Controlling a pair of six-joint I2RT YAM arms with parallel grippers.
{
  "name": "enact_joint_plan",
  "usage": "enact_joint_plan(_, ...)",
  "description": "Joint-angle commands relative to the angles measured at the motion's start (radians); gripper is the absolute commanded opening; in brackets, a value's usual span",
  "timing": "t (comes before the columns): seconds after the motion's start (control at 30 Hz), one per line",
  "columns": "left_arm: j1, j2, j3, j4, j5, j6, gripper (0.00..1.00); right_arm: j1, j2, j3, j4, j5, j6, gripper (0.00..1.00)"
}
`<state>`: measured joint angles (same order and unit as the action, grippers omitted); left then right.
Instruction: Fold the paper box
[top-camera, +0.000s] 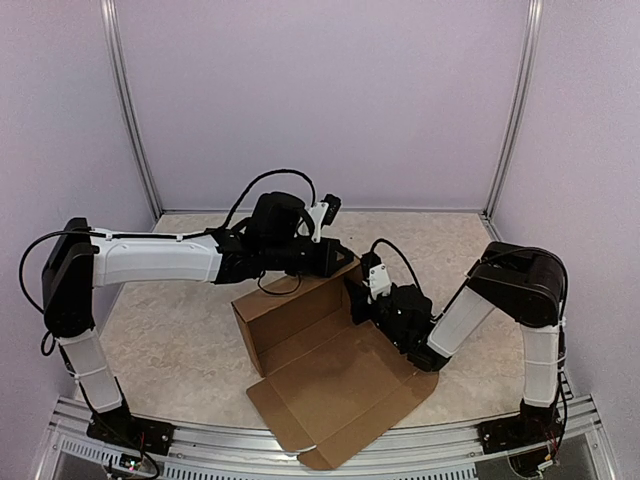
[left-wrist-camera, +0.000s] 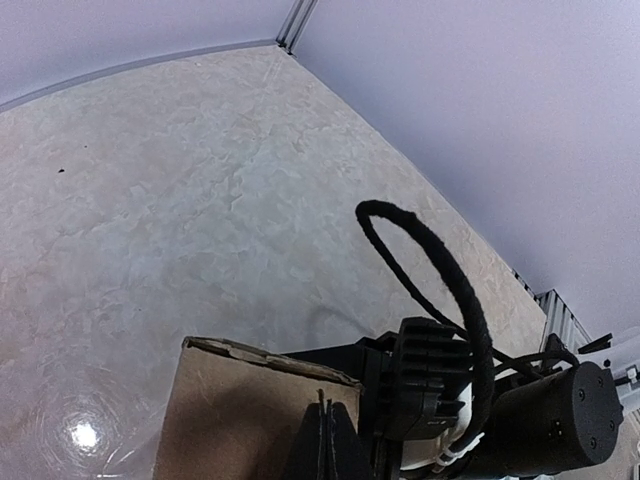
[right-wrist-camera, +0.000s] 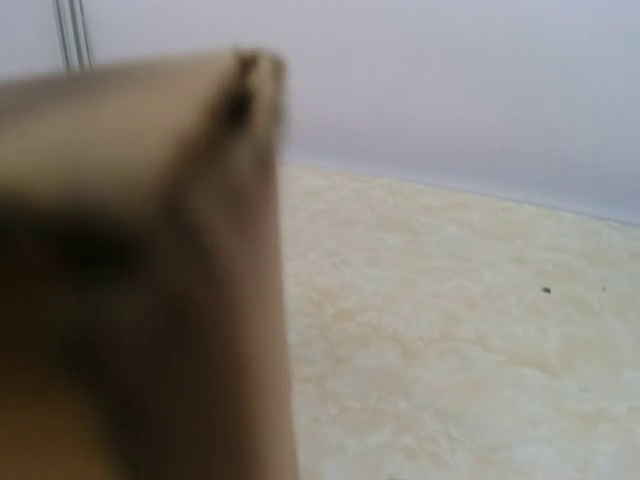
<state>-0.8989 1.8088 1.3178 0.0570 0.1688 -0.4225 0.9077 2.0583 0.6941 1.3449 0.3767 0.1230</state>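
The paper box (top-camera: 320, 370) sits half-formed on the table (top-camera: 170, 310), right where the two tools meet. Its back and left walls stand up, and a wide flap lies flat, reaching away from the tools toward the arms' bases.

The left gripper (top-camera: 340, 256) is at the top edge of the back wall, by the box's far right corner. From its wrist, brown cardboard shows just below the left gripper (left-wrist-camera: 325, 440), whose dark fingers look close together. I cannot tell whether they pinch the wall.

Just beside it, the right gripper (top-camera: 362, 297) is against the box's right side. Its own camera shows only a blurred corner of the paper box (right-wrist-camera: 140, 280), so I cannot tell how its fingers stand. A black cable (left-wrist-camera: 440, 270) loops above that wrist.
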Motion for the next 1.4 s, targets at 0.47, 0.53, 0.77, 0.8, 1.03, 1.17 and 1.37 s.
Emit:
enact_joint_plan(0.47, 0.038, -0.078, -0.004, -0.204, -0.064, 0.076, 0.31, -0.004, 0.011, -0.027, 0.184, -0.009, -0.004, 0.0)
enact_joint_plan(0.53, 0.06, -0.124, -0.001, -0.22, -0.064, 0.087, 0.37, -0.003, 0.009, -0.041, 0.2, -0.017, -0.007, 0.0)
enact_joint_plan(0.77, 0.133, -0.271, -0.022, -0.275, -0.126, 0.151, 0.48, -0.004, -0.017, -0.084, 0.221, -0.071, -0.021, 0.0)
enact_joint_plan(0.8, 0.15, -0.283, -0.031, -0.274, -0.123, 0.15, 0.48, -0.003, -0.019, -0.088, 0.222, -0.08, -0.023, 0.0)
enact_joint_plan(1.03, 0.251, -0.27, -0.123, -0.18, 0.018, 0.061, 0.17, -0.004, -0.038, -0.096, 0.231, -0.202, -0.026, 0.0)
enact_joint_plan(1.17, 0.281, -0.225, -0.213, -0.049, 0.133, -0.011, 0.02, -0.005, -0.04, -0.086, 0.216, -0.258, -0.018, 0.0)
enact_joint_plan(1.37, 0.277, -0.127, -0.272, 0.104, 0.273, -0.091, 0.0, -0.005, -0.038, -0.062, 0.202, -0.289, -0.008, 0.0)
